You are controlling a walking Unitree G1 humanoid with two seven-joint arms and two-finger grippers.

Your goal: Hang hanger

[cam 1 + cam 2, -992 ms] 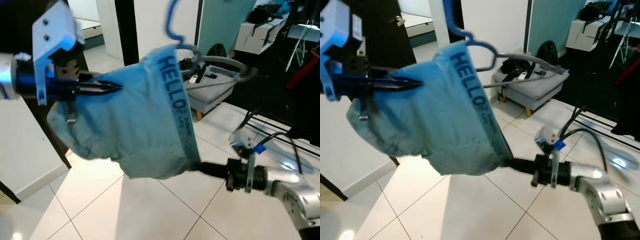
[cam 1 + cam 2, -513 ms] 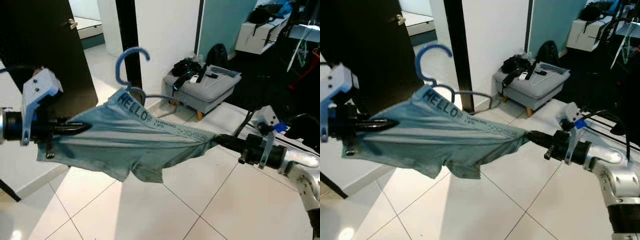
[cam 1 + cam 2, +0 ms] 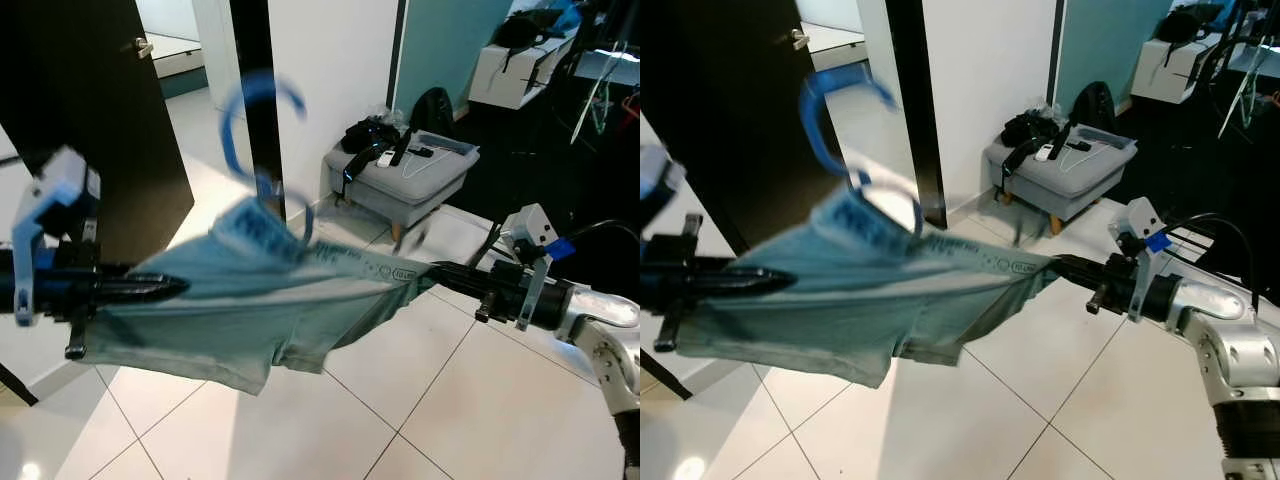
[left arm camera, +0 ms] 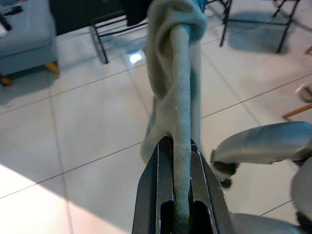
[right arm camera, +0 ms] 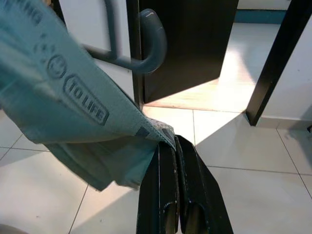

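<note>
A light blue garment [image 3: 250,310] with a printed waistband is stretched between both grippers above the tiled floor. My left gripper [image 3: 175,288] is shut on its left edge, the cloth pinched between the fingers [image 4: 181,161]. My right gripper [image 3: 425,272] is shut on the right corner of the cloth [image 5: 161,139]. A blue hanger [image 3: 262,130] sits in the garment's top with its hook pointing up, blurred by motion. The hanger's grey arm end [image 5: 151,39] shows beside the cloth in the right wrist view.
A dark door [image 3: 90,120] stands open at the left. Behind the garment are a black post [image 3: 252,60] and a white wall. A grey footstool [image 3: 405,180] with black items on it stands further back. Dark furniture and racks fill the right.
The garment stays stretched between both grippers, and its left end has dropped a little. The hanger hook has swung and is now blurred. The right gripper has shifted and risen a little.
</note>
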